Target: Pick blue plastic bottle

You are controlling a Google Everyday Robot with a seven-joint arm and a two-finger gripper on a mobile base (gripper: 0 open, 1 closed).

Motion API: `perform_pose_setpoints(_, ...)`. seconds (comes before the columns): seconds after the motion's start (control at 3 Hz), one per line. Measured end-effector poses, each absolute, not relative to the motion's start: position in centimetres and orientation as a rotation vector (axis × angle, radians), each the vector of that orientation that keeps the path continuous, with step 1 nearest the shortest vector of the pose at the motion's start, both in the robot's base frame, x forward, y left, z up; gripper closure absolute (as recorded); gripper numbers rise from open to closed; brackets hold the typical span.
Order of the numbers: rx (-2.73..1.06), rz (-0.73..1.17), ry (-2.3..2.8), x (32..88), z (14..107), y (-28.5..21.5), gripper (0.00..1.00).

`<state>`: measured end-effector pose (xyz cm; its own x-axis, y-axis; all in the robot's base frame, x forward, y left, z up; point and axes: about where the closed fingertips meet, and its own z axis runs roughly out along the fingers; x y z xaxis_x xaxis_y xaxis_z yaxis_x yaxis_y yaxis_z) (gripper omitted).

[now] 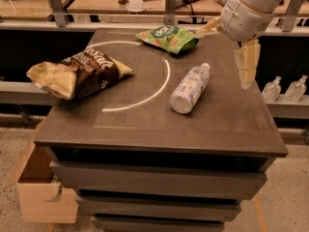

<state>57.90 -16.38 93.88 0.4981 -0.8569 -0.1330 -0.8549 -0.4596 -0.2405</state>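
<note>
The blue plastic bottle [189,88] lies on its side right of centre on the dark table [145,127]. It is clear with a pale label, and its white cap points to the far right. My gripper [222,59] hangs above the table's right side, just right of the bottle's cap end and clear of it. It is open and empty. One cream finger [247,64] points down and the other [208,28] reaches left toward the green bag.
A green snack bag [168,36] lies at the table's far edge. A brown chip bag [77,74] lies at the left. A white arc is painted on the top. Small pump bottles [284,89] stand on a shelf to the right. A cardboard box [41,192] sits on the floor at the left.
</note>
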Motion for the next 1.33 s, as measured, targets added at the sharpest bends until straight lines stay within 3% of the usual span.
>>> perform_pose_setpoints(1.0,-2.787,0.061,0.855,61.2,88.4,-13.2,0.00)
perform_pose_setpoints(1.33,-2.831,0.100,0.792,62.0,86.4,-12.3,0.17)
